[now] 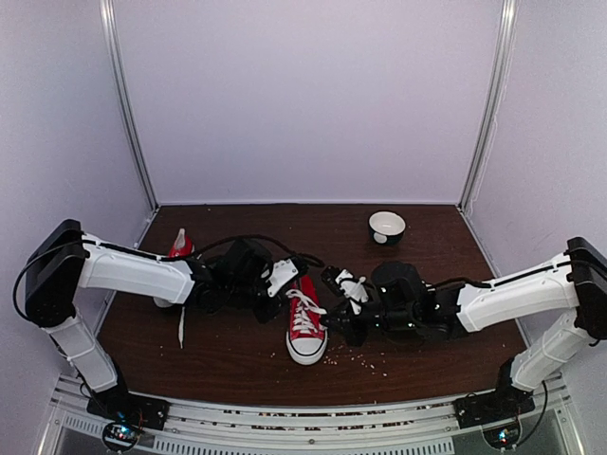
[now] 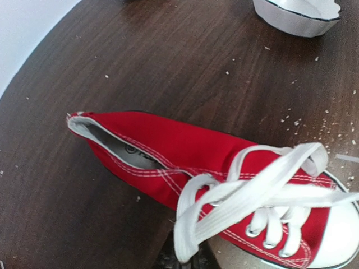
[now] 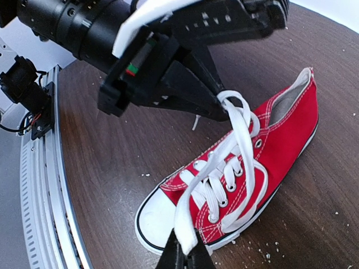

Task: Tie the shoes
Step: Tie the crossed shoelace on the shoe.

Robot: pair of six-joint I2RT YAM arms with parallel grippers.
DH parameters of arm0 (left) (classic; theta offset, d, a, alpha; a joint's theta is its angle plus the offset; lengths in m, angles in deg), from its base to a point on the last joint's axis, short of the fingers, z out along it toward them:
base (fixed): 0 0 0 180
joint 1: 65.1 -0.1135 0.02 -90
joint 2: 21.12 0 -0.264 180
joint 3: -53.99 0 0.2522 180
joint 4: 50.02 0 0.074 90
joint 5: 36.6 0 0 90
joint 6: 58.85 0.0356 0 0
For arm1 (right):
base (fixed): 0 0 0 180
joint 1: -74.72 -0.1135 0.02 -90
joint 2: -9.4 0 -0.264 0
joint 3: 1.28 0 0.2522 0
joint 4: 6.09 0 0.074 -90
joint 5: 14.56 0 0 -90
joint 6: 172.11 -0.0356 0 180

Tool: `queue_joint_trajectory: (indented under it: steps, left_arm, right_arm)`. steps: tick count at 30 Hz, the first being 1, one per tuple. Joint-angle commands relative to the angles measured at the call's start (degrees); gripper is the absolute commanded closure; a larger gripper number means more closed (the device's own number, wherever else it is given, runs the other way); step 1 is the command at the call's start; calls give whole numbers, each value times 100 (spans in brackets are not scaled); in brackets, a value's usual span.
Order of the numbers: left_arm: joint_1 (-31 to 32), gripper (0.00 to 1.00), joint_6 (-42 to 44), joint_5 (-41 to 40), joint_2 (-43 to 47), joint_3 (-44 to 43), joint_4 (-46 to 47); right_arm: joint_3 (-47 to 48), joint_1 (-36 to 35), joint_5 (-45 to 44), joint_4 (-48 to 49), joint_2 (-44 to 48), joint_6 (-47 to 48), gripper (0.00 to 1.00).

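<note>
Red canvas sneaker (image 1: 306, 327) sits upright on its sole mid-tabletop, slightly toward the near edge. White toe cap (image 1: 306, 353) points at the near edge, heel at the far edge. Its white laces (image 3: 235, 140) run through the eyelets; one strand is raised above the top eyelets, another is taut to the shoe's right side. Second sneaker (image 1: 180, 248) is near the left edge, mostly hidden; its loose lace (image 1: 181, 325) trails toward the near edge.
</note>
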Motion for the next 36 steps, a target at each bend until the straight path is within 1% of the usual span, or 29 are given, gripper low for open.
queue_joint_trajectory:
  steps: [1, 2, 5, 11, 13, 16, 18, 20, 22, 24, 26, 28, 30, 31, 32, 34, 36]
  left_arm:
    - [-28, 85, -193, 750, 151, -149, -568]
    - [-32, 78, -176, 822, 193, -117, -580]
    - [-77, 68, 3, 971, 152, -117, -780]
    - [-387, 56, 179, 1260, -325, -161, -954]
    - [-456, 53, 261, 1249, -381, -90, -805]
    - [-480, 53, 442, 1331, -392, 187, -276]
    - [-480, 56, 498, 1261, -402, 265, -63]
    - [-480, 61, 431, 1115, -348, 388, 302]
    - [-480, 64, 284, 1261, -228, 569, 783]
    - [-480, 63, 213, 1497, -135, 717, 1149]
    - [-480, 61, 185, 1475, -139, 724, 1198]
    - [-476, 63, 155, 1361, -256, 643, 1139]
    - [-479, 77, 147, 1385, -396, 466, 935]
    - [-480, 90, 150, 1425, -437, 379, 815]
    - [-480, 100, 129, 1447, -448, 334, 740]
    - [-476, 100, 22, 1403, -346, 350, 670]
    - [-480, 100, -216, 1178, -145, 383, 429]
  right_arm:
    - [55, 59, 125, -274, -56, 66, 100]
    - [33, 81, 133, -231, -27, 74, 100]
    - [-32, 156, 253, -168, 23, 157, 100]
    - [-117, 231, 481, -150, 44, 305, 100]
    - [-173, 247, 506, -75, 70, 313, 100]
    - [-196, 264, 573, -22, 65, 324, 100]
    - [-194, 267, 590, -15, 55, 317, 100]
    - [-226, 270, 591, 0, 84, 307, 100]
    - [-277, 267, 591, 55, 129, 287, 100]
    - [-311, 271, 586, 63, 171, 264, 100]
    - [-331, 281, 561, 58, 199, 248, 100]
    - [-339, 280, 591, 88, 210, 229, 100]
    - [-357, 278, 748, 168, 206, 175, 100]
    - [-362, 281, 814, 180, 224, 149, 100]
    - [-381, 279, 827, 192, 253, 116, 100]
    - [-439, 299, 686, 182, 349, 49, 100]
    - [-535, 402, 612, 195, 499, -16, 100]
